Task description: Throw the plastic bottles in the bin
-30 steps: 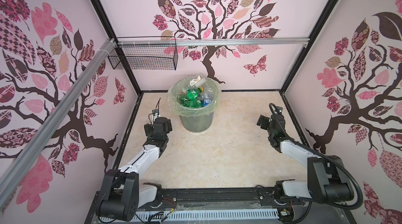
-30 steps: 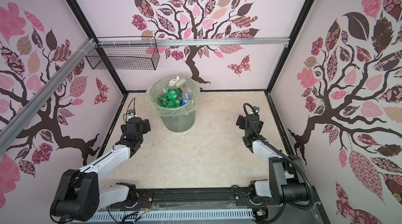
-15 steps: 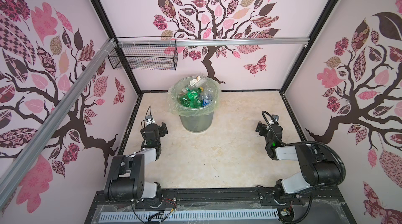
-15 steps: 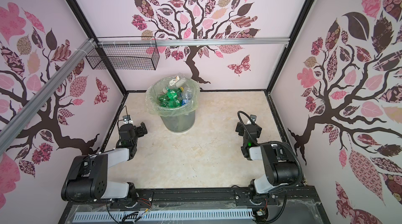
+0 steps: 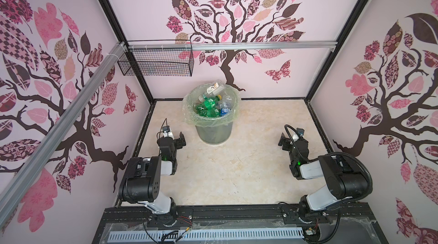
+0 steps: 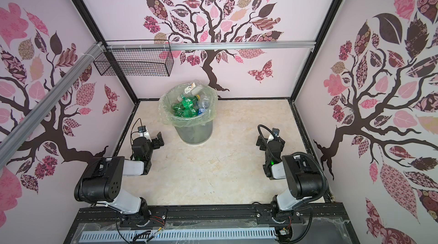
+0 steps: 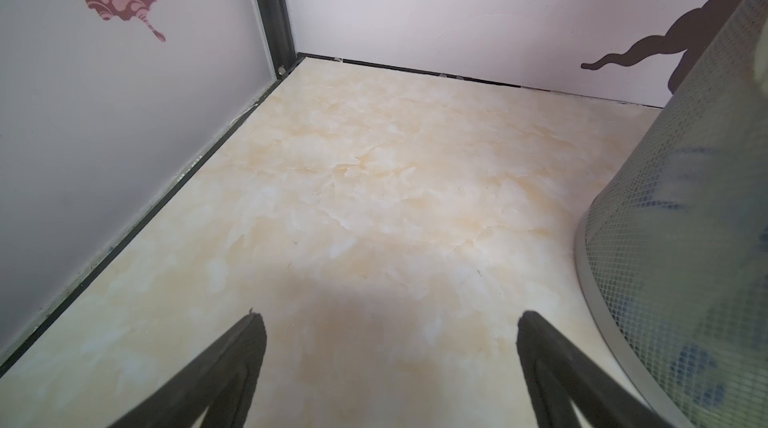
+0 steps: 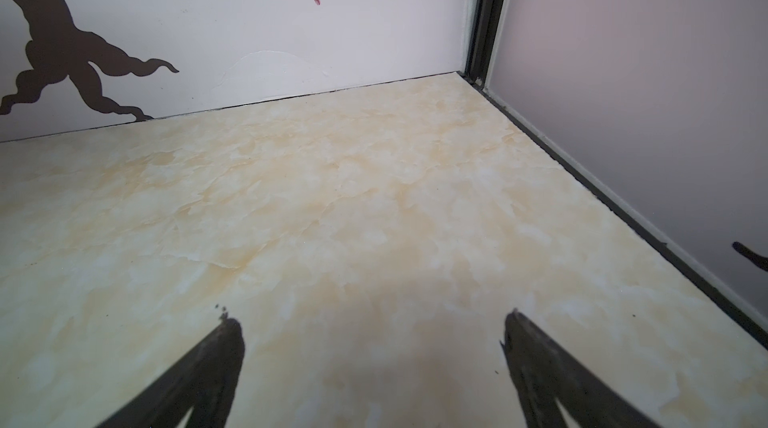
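No lettering is legible; labels on the plastic bottles (image 5: 209, 105) are too small.

1. i work in a robot test cell in a lab: a small booth shut in by three panel walls (image 5: 147, 6).
2. black frame posts (image 5: 105, 8) join the panels at the corners, and a bare aluminium rail (image 5: 260, 46) crosses the back.
3. the walls carry printed tree stickers (image 5: 227, 69), and the floor (image 5: 237, 164) is a marble-print sheet, so it is dressed like a stage.
4. my left arm (image 5: 142, 178) and right arm (image 5: 341, 178) are fixed to a black base rail (image 5: 237, 214), with a slotted cable duct (image 5: 213, 234) in front.
5. a wire basket (image 5: 156, 64) hangs off the aluminium rail.
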`<state>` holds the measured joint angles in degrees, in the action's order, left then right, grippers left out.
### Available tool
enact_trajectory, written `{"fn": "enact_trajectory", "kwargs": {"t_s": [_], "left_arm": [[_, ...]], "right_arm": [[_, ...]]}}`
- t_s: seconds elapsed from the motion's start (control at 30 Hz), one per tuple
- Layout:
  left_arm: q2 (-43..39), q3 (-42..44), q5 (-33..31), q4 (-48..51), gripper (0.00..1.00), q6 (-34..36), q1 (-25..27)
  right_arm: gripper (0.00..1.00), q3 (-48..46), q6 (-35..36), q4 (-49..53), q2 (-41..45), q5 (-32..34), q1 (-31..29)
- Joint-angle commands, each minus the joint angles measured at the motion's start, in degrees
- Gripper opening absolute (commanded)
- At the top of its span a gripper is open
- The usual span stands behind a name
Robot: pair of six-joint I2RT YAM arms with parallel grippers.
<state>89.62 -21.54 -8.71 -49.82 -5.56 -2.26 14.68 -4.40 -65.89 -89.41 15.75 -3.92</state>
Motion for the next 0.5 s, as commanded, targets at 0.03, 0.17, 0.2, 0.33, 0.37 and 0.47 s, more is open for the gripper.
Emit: {"fn": "enact_trajectory", "kwargs": {"t_s": [0.03,0.17,0.2,0.33,0.37,0.47], "left_arm": [[-0.34,-0.01,0.36,-0.94,0.98,0.75,-0.02],[-0.53,0.01,0.44,-0.32,0.98,0.77,-0.02],[-0.53,0.05,0.37,-0.33,0.98,0.73,-0.02],[-0.5,-0.04,0.41,-0.54,0.98,0.8,-0.02],[-0.5,-0.02,0.37,-0.53,0.98,0.77,-0.02],[-0.5,0.01,0.12,-0.53,0.98,0.95,0.1]], "right_arm": [[1.0,0.75,0.22,-2.49,-0.07,-0.28,0.35],[1.0,0.78,0.25,-2.49,-0.07,-0.28,0.32],[1.0,0.79,0.19,-2.49,-0.07,-0.28,0.36],[1.0,1.28,0.27,-1.66,-0.24,-0.28,0.32],[1.0,1.1,0.27,-1.98,-0.24,-0.28,0.31],[1.0,0.91,0.27,-2.01,0.02,-0.36,0.28]]}}
